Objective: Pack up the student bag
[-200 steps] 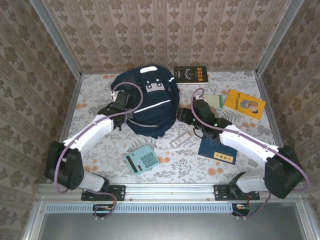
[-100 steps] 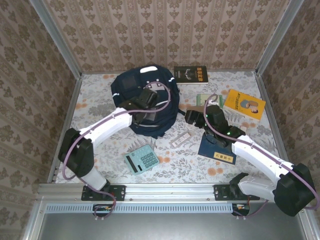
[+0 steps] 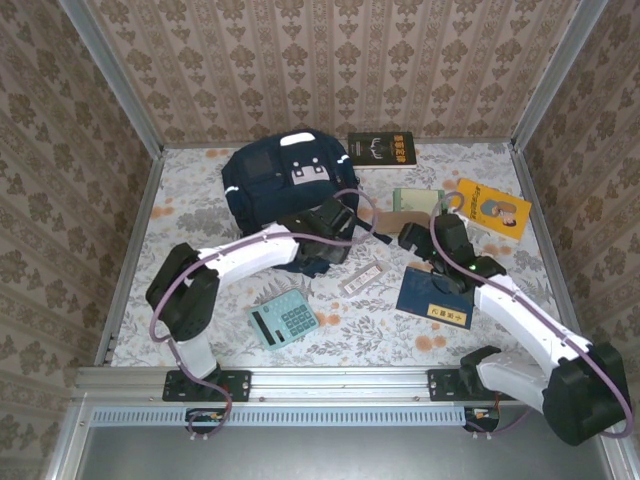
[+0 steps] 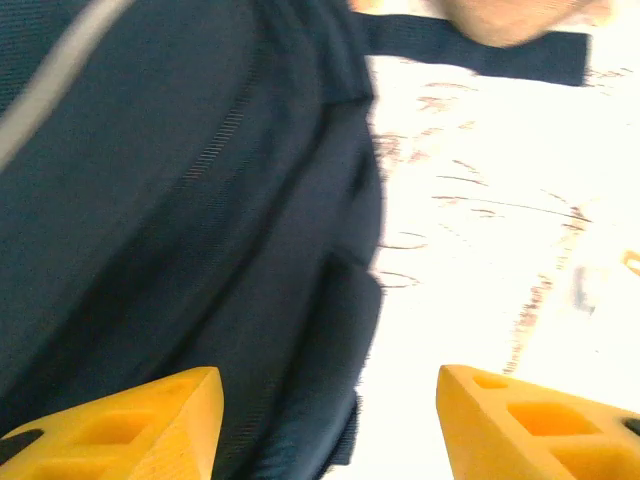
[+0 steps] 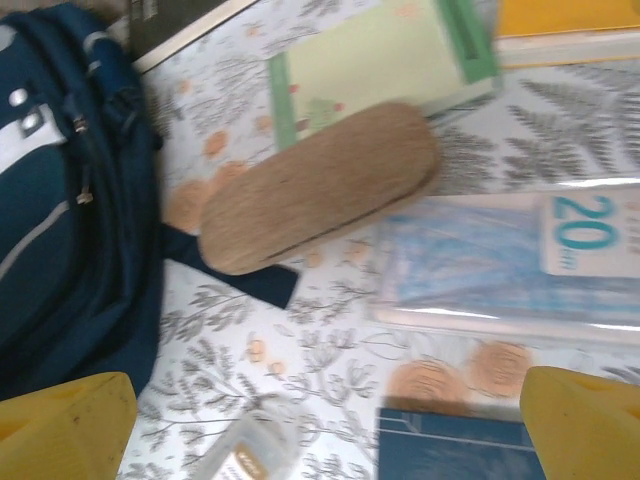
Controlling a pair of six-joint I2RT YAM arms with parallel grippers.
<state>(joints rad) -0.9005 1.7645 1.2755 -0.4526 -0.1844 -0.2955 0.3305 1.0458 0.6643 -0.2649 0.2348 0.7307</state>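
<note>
Judgement first: the step in hand is looking like a pick of the small clear case by the left claw, with the bag being readied for loading. The student bag (image 3: 285,190) is lying at the back left of the bench (image 3: 200,290), and from above I am seeing no open mouth on it. The left claw (image 4: 330,420) is hovering over the bag's right flank, its jaws standing apart with nothing pinched between them. The right claw (image 5: 325,425) is hanging wide above the bench, near the brown case. The brown case is lying slantwise, overlapping the edge of the green notebook (image 5: 385,65), with one end resting over a dark strap (image 5: 235,272) of the bag.

To do this well, the left claw should be turning so its jaws are crossing the clear case's narrow width, then coming down at its middle, keeping off the bag just beside it. The strap near the case is risking a snag, so a straight lift is looking wisest. The left claw is probably moving on past the bag to the small clear case in front of it.
</note>
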